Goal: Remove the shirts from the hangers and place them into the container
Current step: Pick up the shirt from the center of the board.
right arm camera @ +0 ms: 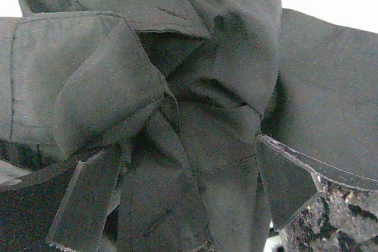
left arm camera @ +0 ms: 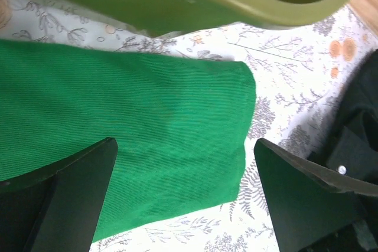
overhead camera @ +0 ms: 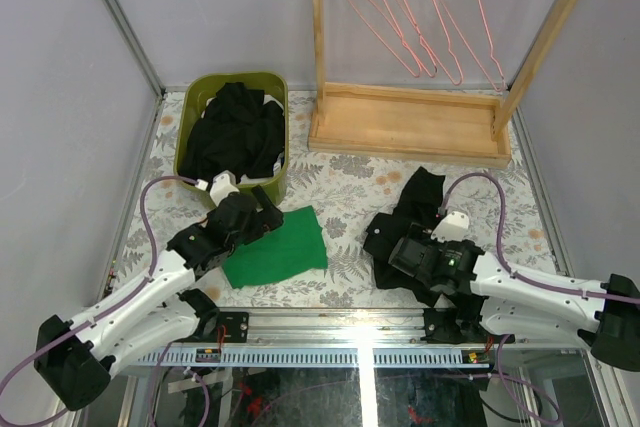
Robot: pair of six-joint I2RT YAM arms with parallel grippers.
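Right gripper (right arm camera: 183, 199) stands spread wide around a crumpled black shirt (overhead camera: 415, 202) on the tabletop (overhead camera: 350, 179). Left gripper (left arm camera: 186, 169), also released, hovers over a green cloth (overhead camera: 280, 247). Farther back, the basket (overhead camera: 240, 78) holds another black shirt (overhead camera: 235, 132), and bare hangers (overhead camera: 410, 17) hang on the rack (overhead camera: 410, 127).

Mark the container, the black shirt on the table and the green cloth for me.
container (overhead camera: 240, 77): top external view, on its far rim.
black shirt on the table (overhead camera: 418, 197): top external view, on the upper part of the fabric.
green cloth (overhead camera: 285, 245): top external view, on its middle.
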